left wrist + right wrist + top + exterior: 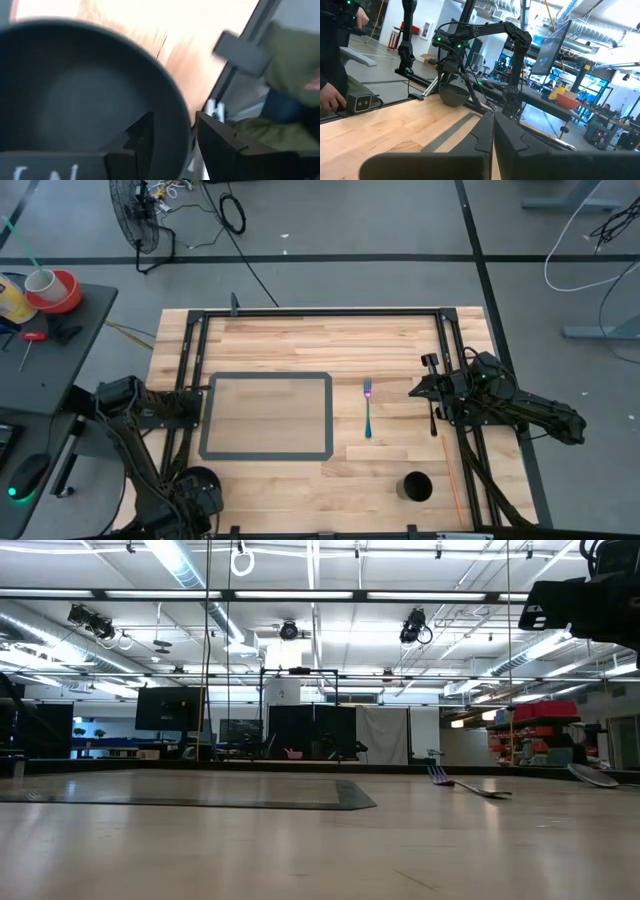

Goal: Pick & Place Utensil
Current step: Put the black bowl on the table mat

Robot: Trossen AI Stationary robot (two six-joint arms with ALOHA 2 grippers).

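Iridescent blue-violet, the fork (368, 408) lies flat on the bare wood of the desk (300, 340), tines toward the far edge, just to the right of the grey-bordered mat (268, 416) and well apart from the round black cup (417, 486) near the front edge. From the low view it sits thin against the wood, handle barely raised (470, 786), so I'd judge it a fiddly thing to lift: the fingers would want to come down square across the narrow handle, spread just enough to straddle it, and close low without scraping the wood. The right gripper (432, 392) hovers off to the fork's right, above the desk and not touching it, and its fingers (485, 135) look pressed together, so they would need to part before descending. The left gripper (200, 490) is at the front left corner, off the mat, its fingers (145, 135) parted astride the rim of a dark bowl (75, 85). A person in olive trousers (295, 60) stands close beside that arm, worth minding if it swings.
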